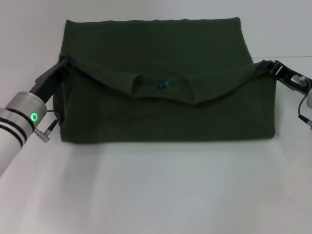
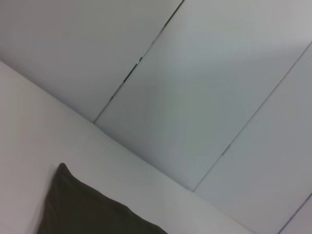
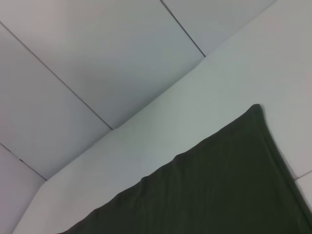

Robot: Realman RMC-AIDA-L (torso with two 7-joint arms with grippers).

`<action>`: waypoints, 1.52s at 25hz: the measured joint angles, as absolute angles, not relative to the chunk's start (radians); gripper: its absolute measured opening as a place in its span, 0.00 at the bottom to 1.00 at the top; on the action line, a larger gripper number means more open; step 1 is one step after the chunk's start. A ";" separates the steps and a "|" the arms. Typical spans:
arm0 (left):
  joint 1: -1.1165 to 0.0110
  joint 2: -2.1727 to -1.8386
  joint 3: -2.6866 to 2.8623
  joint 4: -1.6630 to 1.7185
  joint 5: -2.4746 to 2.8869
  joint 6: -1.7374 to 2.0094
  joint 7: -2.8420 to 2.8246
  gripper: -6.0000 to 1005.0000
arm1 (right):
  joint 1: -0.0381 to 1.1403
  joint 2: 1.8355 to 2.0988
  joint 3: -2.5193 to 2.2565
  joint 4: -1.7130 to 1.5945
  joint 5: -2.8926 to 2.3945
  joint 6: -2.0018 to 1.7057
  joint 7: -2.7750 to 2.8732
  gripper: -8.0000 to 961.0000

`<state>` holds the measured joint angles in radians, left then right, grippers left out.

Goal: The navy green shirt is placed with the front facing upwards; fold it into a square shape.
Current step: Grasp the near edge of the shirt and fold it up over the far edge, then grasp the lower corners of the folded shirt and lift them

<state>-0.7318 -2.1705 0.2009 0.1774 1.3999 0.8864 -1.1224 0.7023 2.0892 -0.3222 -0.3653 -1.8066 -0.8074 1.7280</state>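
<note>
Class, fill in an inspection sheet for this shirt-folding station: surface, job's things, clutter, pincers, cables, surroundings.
Surface: white table, bare in front of the shirt.
Job's things: navy green shirt, folded across; its collar edge with the blue neck label lies over the middle, and a back strip shows beyond the fold.
Clutter: nothing seen.
Pincers: left pincer at the shirt's left fold corner, right pincer at the right fold corner; each appears to pinch the cloth.
Cables: thin dark cable by the right arm; a small plug by the left wrist.
Surroundings: pale panelled wall behind the table.
</note>
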 joint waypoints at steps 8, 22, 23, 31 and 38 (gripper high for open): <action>-0.732 -2.171 0.199 0.155 1.359 0.884 -1.061 0.07 | 0.708 2.089 -0.322 -0.361 -1.795 -0.804 1.699 0.19; -0.739 -2.169 0.187 0.153 1.357 0.817 -1.058 0.57 | 0.697 2.089 -0.322 -0.351 -1.769 -0.820 1.691 0.58; -0.740 -2.169 0.187 0.153 1.357 0.809 -1.059 0.60 | 0.695 2.089 -0.322 -0.350 -1.769 -0.824 1.689 0.61; -0.684 -2.159 0.286 0.216 1.370 0.898 -1.229 0.69 | 0.642 2.075 -0.317 -0.380 -1.768 -0.954 1.687 0.89; -0.521 -2.123 0.597 0.495 1.611 0.985 -1.790 0.68 | 0.557 2.015 -0.387 -0.404 -1.780 -1.099 1.800 0.88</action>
<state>-0.5213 -2.1230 0.5970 0.4946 1.6110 0.9854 -1.7903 0.5572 2.0151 -0.3870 -0.4039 -1.7798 -1.0986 1.7997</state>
